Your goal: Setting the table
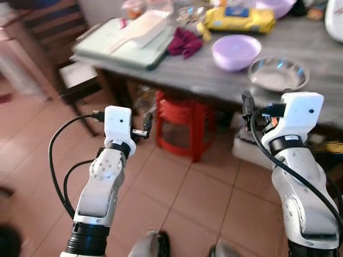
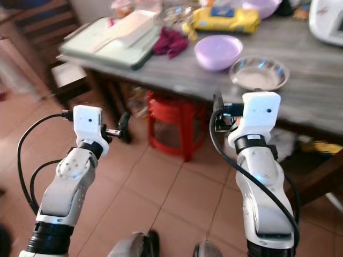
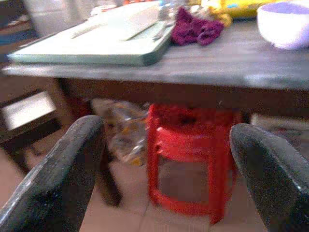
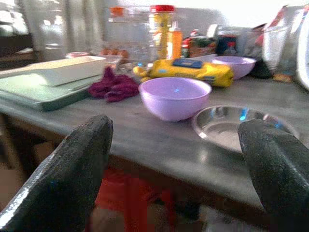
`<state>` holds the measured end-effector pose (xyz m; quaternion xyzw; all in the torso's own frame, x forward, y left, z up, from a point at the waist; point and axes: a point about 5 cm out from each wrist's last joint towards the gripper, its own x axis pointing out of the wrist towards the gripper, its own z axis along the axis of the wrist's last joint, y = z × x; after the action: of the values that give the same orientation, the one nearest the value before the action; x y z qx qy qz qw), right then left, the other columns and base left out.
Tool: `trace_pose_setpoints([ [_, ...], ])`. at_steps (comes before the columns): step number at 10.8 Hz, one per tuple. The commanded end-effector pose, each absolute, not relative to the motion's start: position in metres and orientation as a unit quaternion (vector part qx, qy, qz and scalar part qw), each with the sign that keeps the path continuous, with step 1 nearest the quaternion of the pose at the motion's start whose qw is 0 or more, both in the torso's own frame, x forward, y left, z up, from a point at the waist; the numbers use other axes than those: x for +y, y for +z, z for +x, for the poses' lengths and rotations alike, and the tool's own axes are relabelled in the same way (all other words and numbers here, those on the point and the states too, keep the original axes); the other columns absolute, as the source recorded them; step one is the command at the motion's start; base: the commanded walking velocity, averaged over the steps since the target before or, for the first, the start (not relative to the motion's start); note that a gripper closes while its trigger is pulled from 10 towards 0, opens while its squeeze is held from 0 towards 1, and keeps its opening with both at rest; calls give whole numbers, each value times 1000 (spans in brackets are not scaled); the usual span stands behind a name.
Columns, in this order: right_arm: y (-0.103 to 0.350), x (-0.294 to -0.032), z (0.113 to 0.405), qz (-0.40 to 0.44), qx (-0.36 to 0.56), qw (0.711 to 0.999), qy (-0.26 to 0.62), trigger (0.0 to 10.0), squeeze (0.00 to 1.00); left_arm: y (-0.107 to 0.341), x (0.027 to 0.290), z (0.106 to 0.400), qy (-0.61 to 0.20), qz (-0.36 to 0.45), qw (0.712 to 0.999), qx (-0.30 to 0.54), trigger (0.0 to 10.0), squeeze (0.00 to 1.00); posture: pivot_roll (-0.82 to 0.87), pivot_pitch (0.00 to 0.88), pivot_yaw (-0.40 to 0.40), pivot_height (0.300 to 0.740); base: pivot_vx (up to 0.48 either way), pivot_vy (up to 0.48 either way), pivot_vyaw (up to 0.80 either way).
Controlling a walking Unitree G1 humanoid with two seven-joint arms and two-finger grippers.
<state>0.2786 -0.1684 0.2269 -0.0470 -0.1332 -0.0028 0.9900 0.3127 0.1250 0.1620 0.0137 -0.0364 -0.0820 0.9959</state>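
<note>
From the head views, the right gripper hangs short of the table edge, the steel plate just beyond it and the lilac bowl farther ahead, and it's already well above the tabletop's height. In the left wrist view, the left gripper gapes empty, higher than the red stool ahead, a little above the tabletop's height. The right wrist view shows fingers spread wide, empty; I'd approach the plate's rim level and slowly.

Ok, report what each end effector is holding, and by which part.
Nothing is held: left end effector and right end effector are both open, short of the table.

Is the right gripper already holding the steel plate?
No. The right gripper is open and short of the table edge; the steel plate lies untouched beside the purple bowl.
</note>
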Motion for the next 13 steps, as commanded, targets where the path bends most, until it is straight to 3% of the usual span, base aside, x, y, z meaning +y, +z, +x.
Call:
trace_pose_setpoints([
  [1,221,-172,278,-37,-117,992,-13,10000,0,160,126,310,-82,22,996,-32,10000,0,-146,180,113,740,-307,0,0],
  [5,215,-174,281,-16,-90,995,-27,10000,0,159,126,309,-85,25,996,-31,10000,0,-146,182,111,740,-307,0,0],
  [8,213,-176,284,-52,-85,994,-40,10000,0,158,125,309,-87,25,996,-30,10000,0,-147,184,110,740,-301,0,0],
  [13,203,-177,282,0,-58,998,-37,10000,0,157,124,308,-95,31,994,-37,10000,0,-154,197,108,740,-228,0,0],
])
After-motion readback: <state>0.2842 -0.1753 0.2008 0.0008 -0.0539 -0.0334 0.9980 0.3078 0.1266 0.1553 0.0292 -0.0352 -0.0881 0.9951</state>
